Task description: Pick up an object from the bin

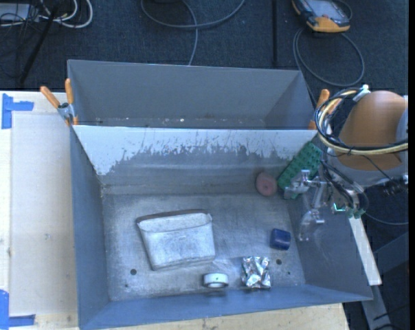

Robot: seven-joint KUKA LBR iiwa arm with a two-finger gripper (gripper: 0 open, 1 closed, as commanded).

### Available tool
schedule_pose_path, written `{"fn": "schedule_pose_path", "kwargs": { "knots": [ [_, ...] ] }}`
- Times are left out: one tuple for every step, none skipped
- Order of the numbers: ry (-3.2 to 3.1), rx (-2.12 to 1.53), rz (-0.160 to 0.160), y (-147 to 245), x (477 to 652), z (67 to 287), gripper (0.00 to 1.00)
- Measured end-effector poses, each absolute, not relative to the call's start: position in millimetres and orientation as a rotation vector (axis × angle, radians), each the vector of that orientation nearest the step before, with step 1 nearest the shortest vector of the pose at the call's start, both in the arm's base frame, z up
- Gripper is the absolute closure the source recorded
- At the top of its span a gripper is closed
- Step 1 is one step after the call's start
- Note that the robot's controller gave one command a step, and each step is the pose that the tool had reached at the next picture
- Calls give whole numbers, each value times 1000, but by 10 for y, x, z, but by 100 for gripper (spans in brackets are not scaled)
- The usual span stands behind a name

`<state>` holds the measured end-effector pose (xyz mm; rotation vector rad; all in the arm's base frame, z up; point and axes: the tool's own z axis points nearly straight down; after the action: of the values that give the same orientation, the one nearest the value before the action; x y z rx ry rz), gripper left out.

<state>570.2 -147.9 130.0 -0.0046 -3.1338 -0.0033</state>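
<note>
My gripper (308,220) hangs over the bin's right slope, low above the wall. A small blue block (280,238) lies on the floor just to its left. A pink round disc (266,183) rests at the foot of the back wall, up and to the left of the gripper. A green perforated piece (298,165) leans in the back right corner, right by the gripper's upper body. Nothing shows in the gripper's grasp.
A crumpled foil wad (256,272) and a small tape roll (215,280) lie near the front wall. A flat pale grey pad (177,238) takes up the floor's left middle. The arm with its orange cover and cables stands over the right rim.
</note>
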Motion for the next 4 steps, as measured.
{"fn": "schedule_pose_path", "kwargs": {
  "knots": [
    [-3119,332,-4,-1443,5267,787,0],
    [-3122,339,-2,-1440,5284,803,100],
    [-3121,342,-1,-1438,5284,803,0],
    [-3122,444,4,-847,4832,731,0]
  ]
}}
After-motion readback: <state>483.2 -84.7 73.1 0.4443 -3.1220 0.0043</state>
